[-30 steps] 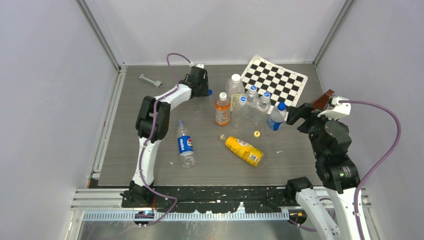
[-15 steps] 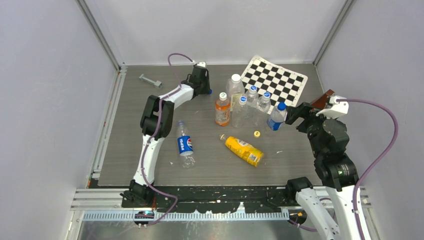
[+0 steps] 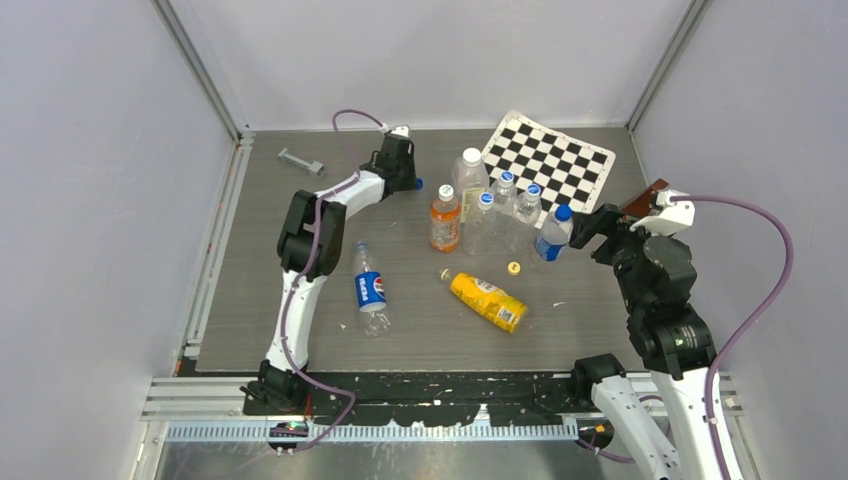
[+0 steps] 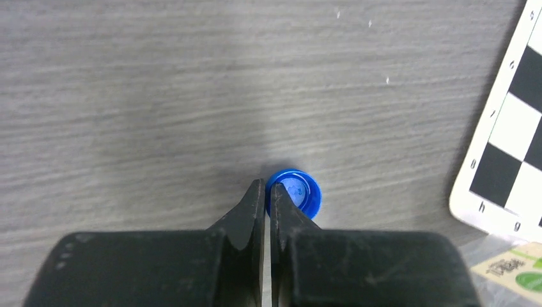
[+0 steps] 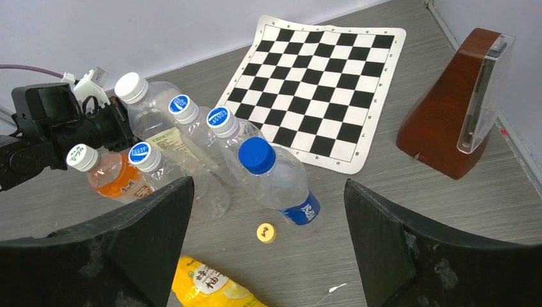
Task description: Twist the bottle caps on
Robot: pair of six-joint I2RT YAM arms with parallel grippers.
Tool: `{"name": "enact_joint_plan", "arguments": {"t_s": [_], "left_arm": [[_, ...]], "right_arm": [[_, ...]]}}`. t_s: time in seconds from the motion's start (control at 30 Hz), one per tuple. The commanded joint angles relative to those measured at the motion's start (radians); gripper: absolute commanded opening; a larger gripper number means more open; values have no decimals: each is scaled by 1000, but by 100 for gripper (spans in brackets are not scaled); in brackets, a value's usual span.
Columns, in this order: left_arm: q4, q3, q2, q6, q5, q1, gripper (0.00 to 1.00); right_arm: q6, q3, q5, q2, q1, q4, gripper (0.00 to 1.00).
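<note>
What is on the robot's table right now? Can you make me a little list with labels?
Left gripper: shut, tips at the blue cap's edge; whether it grips it is unclear
Right gripper: open, holding nothing
Blue cap: on the table, far side
Yellow cap: loose on the table, near the juice bottle
Pepsi bottle: lying down, no cap
Juice bottle: lying down, no cap
Caps screwed on: none yet

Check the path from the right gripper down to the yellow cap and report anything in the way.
Nothing visible does. The yellow cap lies on bare table, in plain sight of the open right gripper. The nearest thing, a blue-capped clear bottle, stands close beside it, not over it.
</note>
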Motion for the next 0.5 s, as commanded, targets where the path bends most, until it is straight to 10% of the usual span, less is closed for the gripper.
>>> {"name": "enact_joint_plan", "arguments": {"t_s": [0.0,0.47], "left_arm": [[16,-109,-126,10,0,15,0],[191,-540,-651,50,92,18,0]], "right_arm": [[-13,41,-42,28,7,23,93],[92,250,-384,210,7,-101,100]]}}
